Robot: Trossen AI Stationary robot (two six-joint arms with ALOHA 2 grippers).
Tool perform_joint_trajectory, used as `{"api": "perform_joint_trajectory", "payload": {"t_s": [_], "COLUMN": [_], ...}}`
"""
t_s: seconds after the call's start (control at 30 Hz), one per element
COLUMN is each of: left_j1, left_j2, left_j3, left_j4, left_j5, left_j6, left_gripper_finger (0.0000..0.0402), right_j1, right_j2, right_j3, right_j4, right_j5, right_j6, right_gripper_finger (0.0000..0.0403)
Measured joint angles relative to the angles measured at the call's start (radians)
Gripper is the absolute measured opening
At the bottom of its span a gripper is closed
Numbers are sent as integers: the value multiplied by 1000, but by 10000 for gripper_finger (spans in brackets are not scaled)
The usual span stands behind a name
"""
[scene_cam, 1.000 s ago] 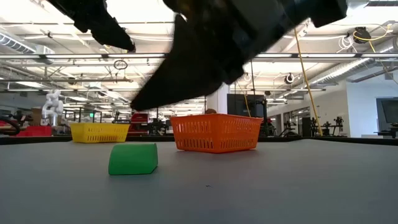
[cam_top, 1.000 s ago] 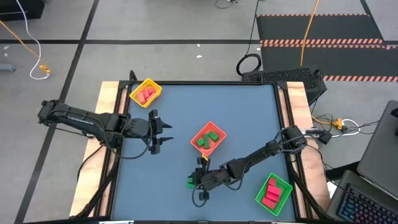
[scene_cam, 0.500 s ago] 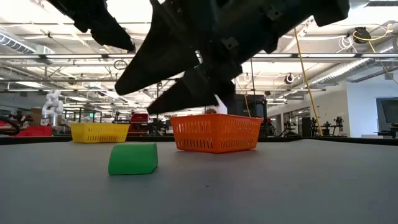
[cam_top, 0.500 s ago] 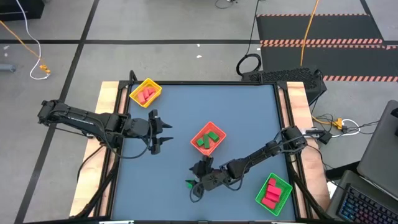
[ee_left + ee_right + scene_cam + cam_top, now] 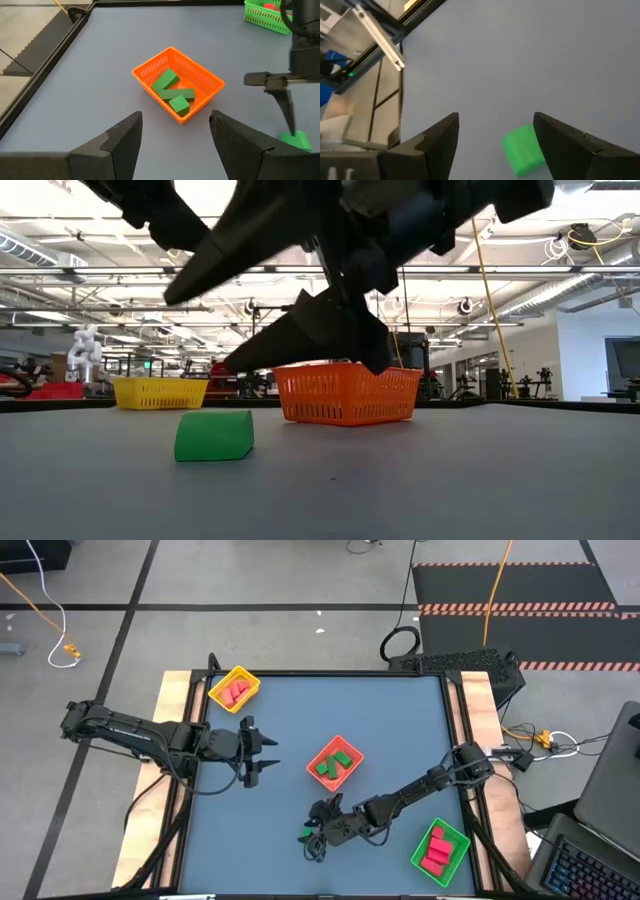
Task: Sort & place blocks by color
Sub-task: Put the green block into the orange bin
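Hovering low over the near part of the worktop (image 5: pixel 400 720), my right gripper (image 5: pixel 318 832) has its two fingers spread apart with nothing between them. The green wedge block (image 5: pixel 214 436) lies flat on the blue surface just below and ahead of the fingertips, not touched by either one; in my right wrist view the same block (image 5: pixel 522 149) sits between the two dark fingers, nearer one of them, with bare worktop all around it.

Beyond this gripper stands the orange tray (image 5: pixel 335 763), holding three green blocks (image 5: pixel 172 92) that lie against one another. To the near side of my right arm, by the worktop's near corner, the green tray (image 5: pixel 440 850) holds several red blocks (image 5: pixel 434 850).

My left gripper (image 5: pixel 270 756) waits above the worktop, well apart from the wedge, its fingers parted and empty, pointing toward the orange tray. Behind it, at the far corner, the yellow tray (image 5: pixel 234 689) carries a few red blocks (image 5: pixel 236 692).

In the low view the wedge rests with its curved edge up, in front of the yellow and orange trays.
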Motion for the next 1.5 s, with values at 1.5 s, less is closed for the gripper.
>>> {"api": "perform_joint_trajectory", "payload": {"t_s": [1.5], "left_j1": [0], "left_j2": [-14], "left_j3": [0], "left_j4": [-192], "left_j5": [0], "left_j6": [-14], "left_gripper_finger": [234], "right_j1": [5], "right_j2": [142], "right_j3": [301], "right_j4": [-686], "right_j5": [-237], "right_j6": [51], "right_gripper_finger": [222]}}
